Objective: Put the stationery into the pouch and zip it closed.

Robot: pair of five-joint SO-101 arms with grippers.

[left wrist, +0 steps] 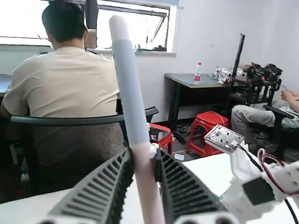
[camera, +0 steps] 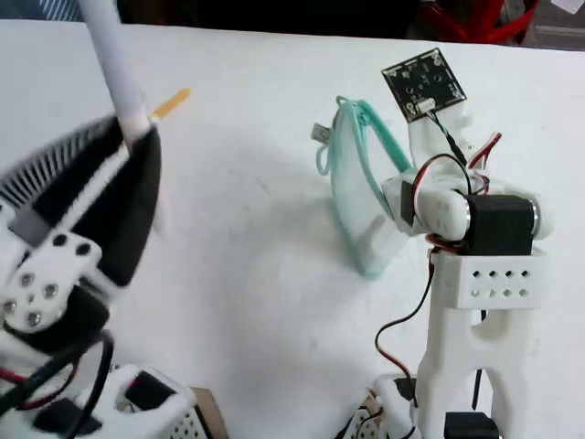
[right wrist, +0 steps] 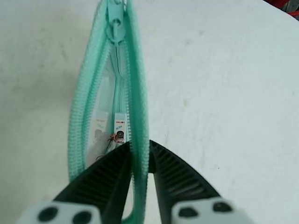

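The left claw [left wrist: 142, 157], two black ribbed plastic fingers [left wrist: 105, 184] on white mounts, is pressed against a slim round pen [left wrist: 128, 93] and holds it near upright above the surface [camera: 256, 274]. The pen has a smooth grey-lavender upper sleeve with a rounded tip. Its barrel is paler and pinkish where it passes between the fingers. In the high view the pen rises out of the claw at the left side of the surface. A short orange stick [camera: 174, 101] lies flat just beyond the claw.

Across the surface, the right claw [right wrist: 139, 150], also black and ribbed, pinches the mint-green woven zip edge of the pouch [right wrist: 81, 116] and holds it standing on its long edge. The pouch is soft, with translucent plastic walls bordered by the mint tape. Its mouth gapes into a narrow lens shape, and the zip pull [right wrist: 113, 31] sits at the end far from the claw. Two small labelled items [right wrist: 120, 126] show inside the pouch, too small to identify.

The right arm is made of white printed parts around a black servo, with red and black wires looping over it and a square black circuit board [camera: 423, 81] at the wrist. The surface is white, matte and faintly mottled.
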